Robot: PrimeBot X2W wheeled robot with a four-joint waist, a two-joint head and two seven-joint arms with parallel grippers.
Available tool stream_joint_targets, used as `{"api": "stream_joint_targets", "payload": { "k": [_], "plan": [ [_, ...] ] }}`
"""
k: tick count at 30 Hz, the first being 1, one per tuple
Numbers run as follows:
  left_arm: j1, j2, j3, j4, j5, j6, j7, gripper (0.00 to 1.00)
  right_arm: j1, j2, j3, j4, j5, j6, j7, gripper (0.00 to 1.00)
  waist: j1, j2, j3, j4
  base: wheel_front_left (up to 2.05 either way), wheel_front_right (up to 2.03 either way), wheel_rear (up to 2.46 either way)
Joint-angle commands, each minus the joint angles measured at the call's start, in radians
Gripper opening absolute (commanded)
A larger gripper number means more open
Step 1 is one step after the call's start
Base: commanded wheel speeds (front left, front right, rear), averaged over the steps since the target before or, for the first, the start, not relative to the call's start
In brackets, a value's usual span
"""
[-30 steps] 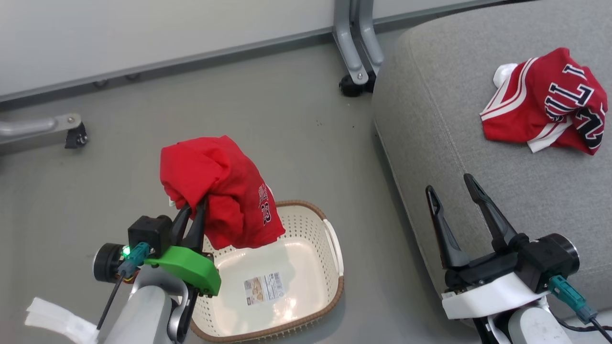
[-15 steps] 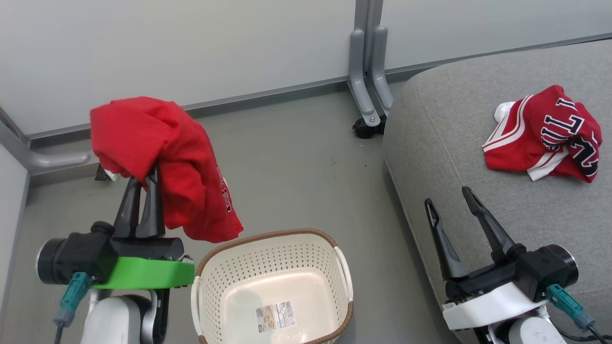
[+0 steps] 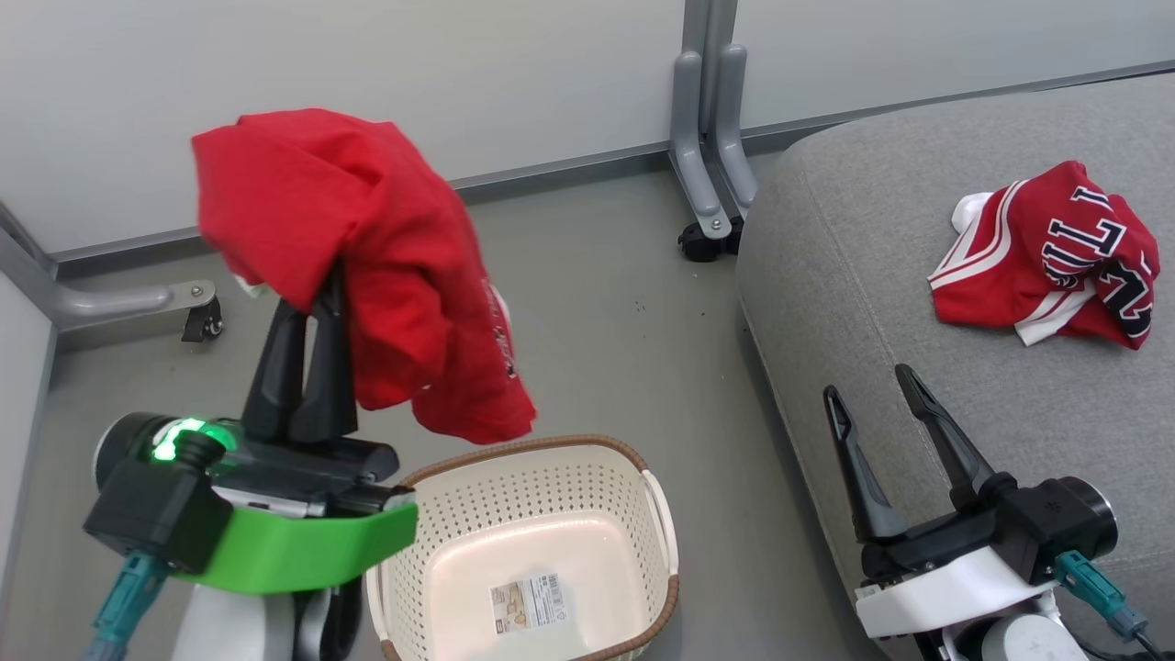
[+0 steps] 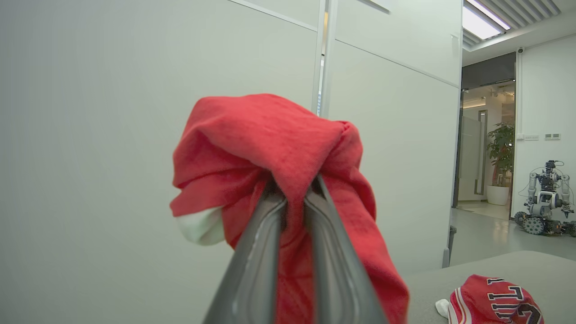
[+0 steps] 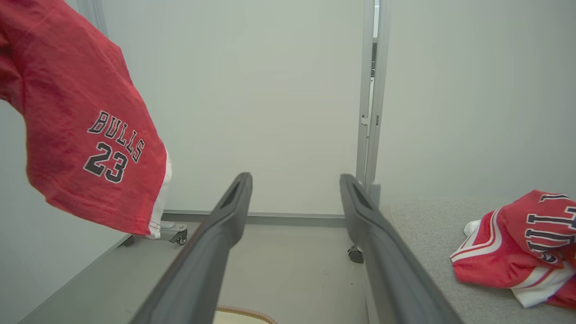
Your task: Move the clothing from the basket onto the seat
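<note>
At ten o'clock the left gripper (image 3: pixel 310 301) is clamped tight on a bunched fold of the shirt (image 3: pixel 386 229), lifted high, I'd say, so the hem swings clear of the basket (image 3: pixel 523 447), which sits empty at six o'clock on the grey floor (image 3: pixel 597 303). At five o'clock the right gripper (image 3: pixel 867 386) is spread wide, holding nothing, parked beside the seat (image 3: pixel 918 303). At two o'clock the jersey (image 3: pixel 1046 257) lies crumpled on that grey cushion, and a pale wall (image 3: pixel 459 64) runs behind it all.

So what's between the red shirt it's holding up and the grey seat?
In the head view, bare grey floor lies between shirt and seat, with a wheeled partition foot at the back; the basket sits nearer.
</note>
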Motion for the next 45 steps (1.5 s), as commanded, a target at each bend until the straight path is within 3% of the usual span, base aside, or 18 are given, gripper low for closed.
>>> {"api": "stream_joint_targets", "payload": {
  "k": [1,10,30,40,45],
  "plan": [
    [-0.007,0.001,-0.022,-0.009,-0.01,-0.003,0.0,0.0,-0.002,0.0,0.0,-0.001,-0.005,-0.002,-0.003,1.0,0.0001,-0.0001,0.002,-0.002,0.0,0.0,0.0],
    [-0.017,0.001,-0.136,-0.023,-0.022,-0.003,0.0,0.0,-0.016,0.008,0.001,-0.001,-0.004,-0.002,-0.003,1.0,0.0001,-0.0001,0.008,-0.014,0.0,0.0,0.0],
    [-0.022,0.002,-0.158,-0.014,-0.006,-0.004,0.0,0.0,-0.008,0.012,-0.001,0.001,-0.003,-0.002,-0.003,1.0,0.0001,-0.0001,0.021,-0.027,0.0,0.0,0.0],
    [-0.036,0.002,-0.197,-0.004,0.014,-0.004,0.0,0.0,-0.078,-0.071,0.207,-0.041,-0.075,-0.002,-0.003,1.0,0.0001,-0.0001,0.032,-0.006,0.0,0.0,0.0],
    [-0.038,0.002,-0.233,-0.004,0.005,-0.004,0.0,0.0,-0.126,-0.082,0.298,-0.044,-0.093,-0.002,-0.003,1.0,0.0001,-0.0001,0.034,0.007,0.0,0.0,0.0]
  ]
}}
